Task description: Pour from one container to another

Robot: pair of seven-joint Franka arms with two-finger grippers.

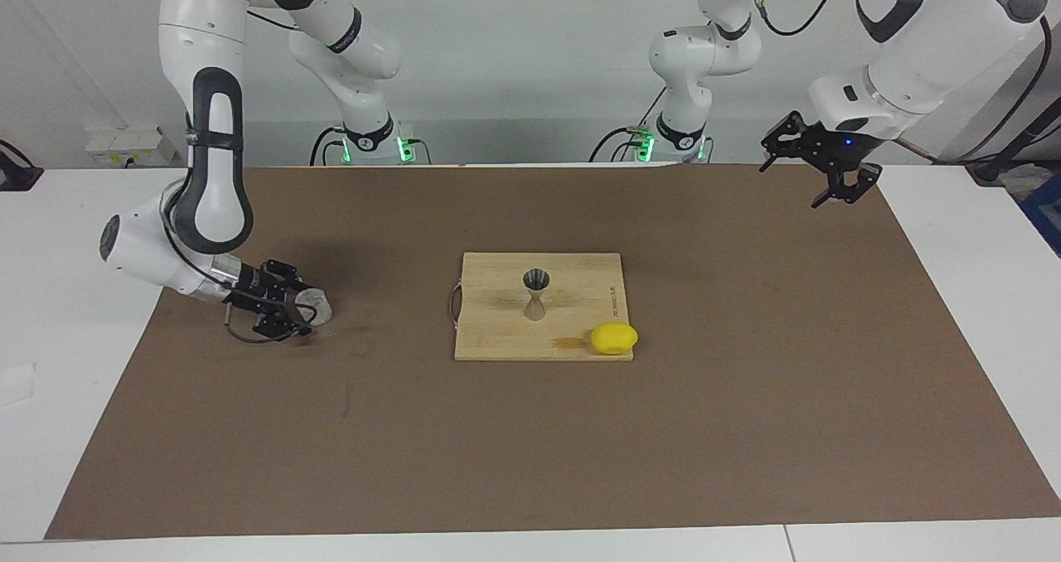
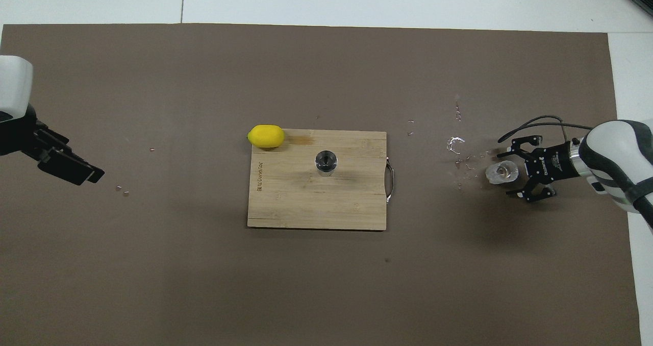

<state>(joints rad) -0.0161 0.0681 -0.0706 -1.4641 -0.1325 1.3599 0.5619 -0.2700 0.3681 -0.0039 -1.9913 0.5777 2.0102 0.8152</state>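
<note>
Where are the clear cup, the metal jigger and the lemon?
clear cup [image 2: 502,172]: overhead view, on its open top.
metal jigger [image 1: 535,295]: facing view, on its narrow waist.
lemon [image 1: 614,338]: facing view, on the middle of its yellow skin.

1. The right arm bends low over the table, its forearm sloping steeply down, wrist pointing to 3 o'clock in the facing view.
2. The right gripper [image 1: 308,307] [image 2: 511,174] has its jaws spread wide.
3. The left arm waits raised, its left gripper [image 1: 821,172] [image 2: 76,170] spread apart.
</note>
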